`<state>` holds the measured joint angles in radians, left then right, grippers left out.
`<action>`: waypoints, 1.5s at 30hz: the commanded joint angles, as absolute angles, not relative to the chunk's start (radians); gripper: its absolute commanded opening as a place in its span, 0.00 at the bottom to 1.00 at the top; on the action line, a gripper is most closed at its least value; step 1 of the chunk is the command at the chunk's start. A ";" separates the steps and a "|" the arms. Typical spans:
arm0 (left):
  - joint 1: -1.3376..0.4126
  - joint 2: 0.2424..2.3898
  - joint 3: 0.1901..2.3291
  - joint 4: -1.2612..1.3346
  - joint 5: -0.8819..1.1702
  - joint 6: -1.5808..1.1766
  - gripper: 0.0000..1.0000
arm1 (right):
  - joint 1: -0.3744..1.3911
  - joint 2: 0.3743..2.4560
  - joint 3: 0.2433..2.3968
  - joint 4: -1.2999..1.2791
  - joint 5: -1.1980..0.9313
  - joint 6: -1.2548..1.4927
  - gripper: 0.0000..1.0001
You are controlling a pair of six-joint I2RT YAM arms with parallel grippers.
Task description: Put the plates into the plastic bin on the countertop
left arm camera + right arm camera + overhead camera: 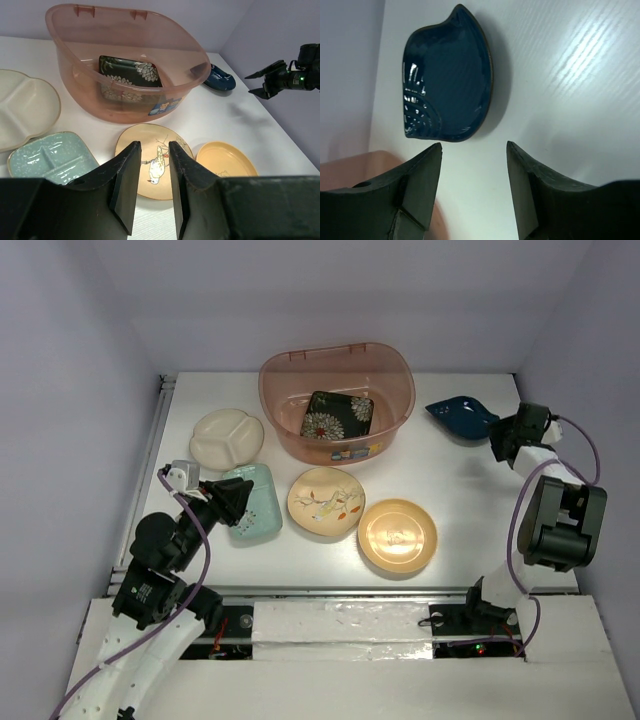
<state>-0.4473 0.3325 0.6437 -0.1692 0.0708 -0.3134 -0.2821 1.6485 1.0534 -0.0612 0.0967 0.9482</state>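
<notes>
The dark-blue leaf plate (447,80) lies flat on the countertop (470,490), just ahead of the right gripper (474,150) and offset toward its left finger. Its long axis runs away from the fingertips, pointed tip farthest. The jaws stand wide and empty. The plastic bin (400,405) sits off to that same left side. The left gripper (153,150), narrow and empty, is well apart, so the right arm looks nearer.

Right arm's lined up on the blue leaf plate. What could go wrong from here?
The blue plate lies flat on the counter; the open right pincer may shove it rather than catch its rim. The black plate already sits in the bin; a dropped plate could chip it. The left pincer, well clear of the green plate, is unlikely to nudge it.
</notes>
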 commanded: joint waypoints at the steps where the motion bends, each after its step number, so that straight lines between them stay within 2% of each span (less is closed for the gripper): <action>1: -0.442 0.322 0.663 -0.130 0.086 -0.310 0.26 | -0.285 1.673 1.114 -0.040 0.081 1.018 0.60; 6: -0.442 0.321 0.663 -0.130 0.086 -0.310 0.26 | -0.285 1.767 1.158 -0.092 0.062 1.074 0.55; 22: -0.442 0.316 0.663 -0.133 0.084 -0.308 0.27 | -0.285 1.924 1.259 -0.124 -0.037 1.176 0.53; 33: -0.442 0.327 0.663 -0.129 0.078 -0.308 0.27 | -0.276 1.976 1.345 -0.213 -0.012 1.258 0.40; 41: -0.433 0.314 0.666 -0.138 0.040 -0.307 0.27 | -0.265 2.026 1.448 -0.353 -0.002 1.256 0.38; 45: -0.433 0.316 0.666 -0.133 0.046 -0.307 0.27 | -0.265 2.023 1.448 -0.391 0.035 1.252 0.40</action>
